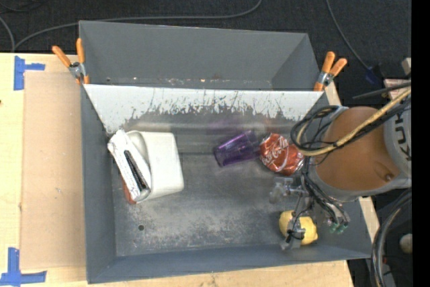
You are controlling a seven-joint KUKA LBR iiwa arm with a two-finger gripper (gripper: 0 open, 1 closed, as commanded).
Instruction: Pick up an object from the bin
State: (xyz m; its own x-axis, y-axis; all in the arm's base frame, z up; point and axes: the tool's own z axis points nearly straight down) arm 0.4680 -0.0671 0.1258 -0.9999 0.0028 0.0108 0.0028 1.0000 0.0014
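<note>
The gripper (295, 228) hangs low in the bin (195, 57), at the corner where the bin's right edge meets the edge nearest the camera. It is right over a small yellow rounded thing (308, 230), which lies on the floor close to both walls of that corner. Dark parts of the tool cross the yellow thing's left side. Whether the gripper is apart, together or clamped on it cannot be told. The arm's orange-covered wrist (356, 151) and its looped cables (316, 134) stand over the right edge and hide the floor beneath them.

Just beyond the gripper, toward the far wall, lies a crushed red drinks can (282, 153), close against the wrist. A purple cup (235, 148) lies on its side touching the can or just beside it, on the can's left.

Well apart, near the left edge, sits a white blocky thing (161, 163), with a flat white-and-black item (132, 171) leaning on its left side. The floor between these and the gripper is bare.
</note>
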